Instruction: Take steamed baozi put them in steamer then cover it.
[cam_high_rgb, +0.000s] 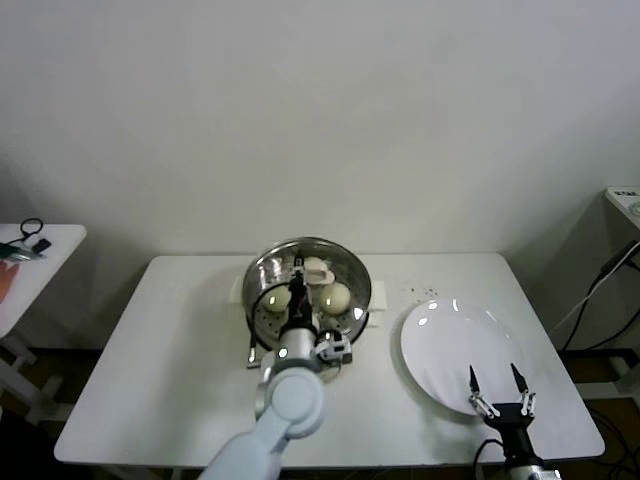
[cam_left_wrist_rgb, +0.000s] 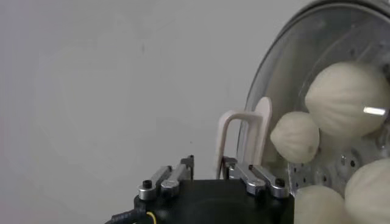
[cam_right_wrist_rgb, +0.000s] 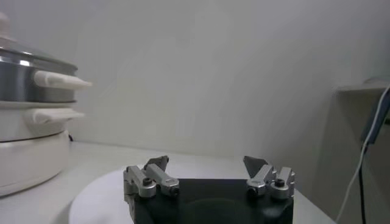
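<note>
Glass cover (cam_high_rgb: 312, 275) on steamer (cam_high_rgb: 258, 283), baozi (cam_high_rgb: 336, 296) inside

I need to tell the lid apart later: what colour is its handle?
Cream-white. The bar handle on the glass cover shows best in the left wrist view.

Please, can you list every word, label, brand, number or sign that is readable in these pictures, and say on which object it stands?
None can be read.
The steamer, its glass cover, the white plate and both grippers carry no visible text.
A box at the right edge bears a dark mark, too small and blurred to read.
</note>
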